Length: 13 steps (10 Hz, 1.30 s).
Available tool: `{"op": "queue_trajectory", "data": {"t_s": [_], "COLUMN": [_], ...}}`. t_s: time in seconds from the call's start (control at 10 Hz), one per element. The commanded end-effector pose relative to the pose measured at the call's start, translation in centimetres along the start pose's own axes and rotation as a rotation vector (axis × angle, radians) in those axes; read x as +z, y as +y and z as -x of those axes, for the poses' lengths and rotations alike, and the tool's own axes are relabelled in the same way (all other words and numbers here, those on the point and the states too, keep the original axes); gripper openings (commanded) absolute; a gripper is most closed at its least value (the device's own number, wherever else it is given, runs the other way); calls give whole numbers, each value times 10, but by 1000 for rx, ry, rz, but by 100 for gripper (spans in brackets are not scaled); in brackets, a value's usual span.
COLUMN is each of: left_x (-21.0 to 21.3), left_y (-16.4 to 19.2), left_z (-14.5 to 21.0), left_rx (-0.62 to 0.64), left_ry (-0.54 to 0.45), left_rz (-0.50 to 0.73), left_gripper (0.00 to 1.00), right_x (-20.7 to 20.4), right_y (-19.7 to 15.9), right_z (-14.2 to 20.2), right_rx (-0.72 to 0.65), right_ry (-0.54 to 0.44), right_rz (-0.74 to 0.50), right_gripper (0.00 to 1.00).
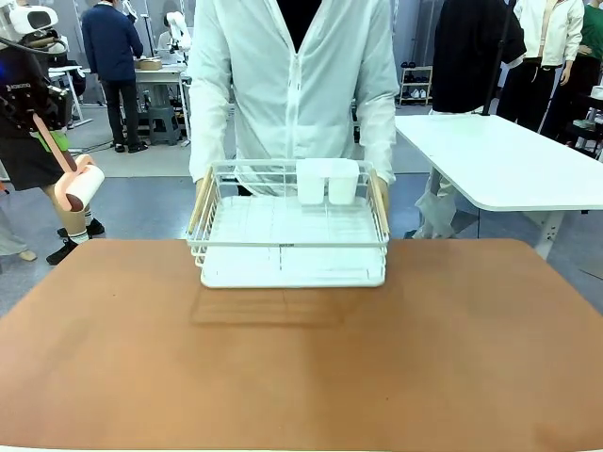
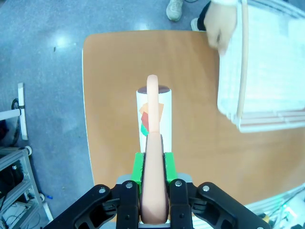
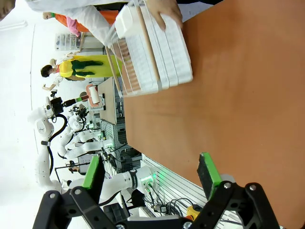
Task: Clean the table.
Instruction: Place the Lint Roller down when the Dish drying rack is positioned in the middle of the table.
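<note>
Upper left of front view: left gripper (image 1: 49, 132) clamped on pink handle of a lint roller (image 1: 79, 185), held up over the table's (image 1: 301, 377) left part. Table fills lower half of frame, terracotta top. Center frame, far edge: person's hands (image 1: 381, 193) hold white wire dish rack (image 1: 288, 231) w/ white cup holder (image 1: 327, 180), lifted just over the top. Right wrist view: right gripper (image 3: 151, 172) jaws wide open, nothing between pads, table beyond.
</note>
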State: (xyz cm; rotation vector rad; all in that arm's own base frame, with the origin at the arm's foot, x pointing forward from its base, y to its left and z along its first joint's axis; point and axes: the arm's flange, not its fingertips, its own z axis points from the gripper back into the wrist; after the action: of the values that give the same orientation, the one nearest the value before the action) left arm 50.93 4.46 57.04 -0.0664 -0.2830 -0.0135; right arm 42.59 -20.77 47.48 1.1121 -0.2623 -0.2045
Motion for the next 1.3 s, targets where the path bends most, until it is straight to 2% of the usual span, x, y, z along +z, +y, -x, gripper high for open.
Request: {"op": "queue_trajectory", "data": {"t_s": [0.0,1.2], "left_x": [6,6], "left_y": [0,0], "left_z": [1,1], "left_rx": [3,3], "left_ry": [-8,-8], "left_rz": [-16,-16], "left_gripper": [19,19], "right_x": [0,0], "right_y": [3,3], "right_z": [0,0], "right_rx": [7,7], "right_ry": [0,0], "right_rz": [-6,-6], "right_gripper": [100,100]}}
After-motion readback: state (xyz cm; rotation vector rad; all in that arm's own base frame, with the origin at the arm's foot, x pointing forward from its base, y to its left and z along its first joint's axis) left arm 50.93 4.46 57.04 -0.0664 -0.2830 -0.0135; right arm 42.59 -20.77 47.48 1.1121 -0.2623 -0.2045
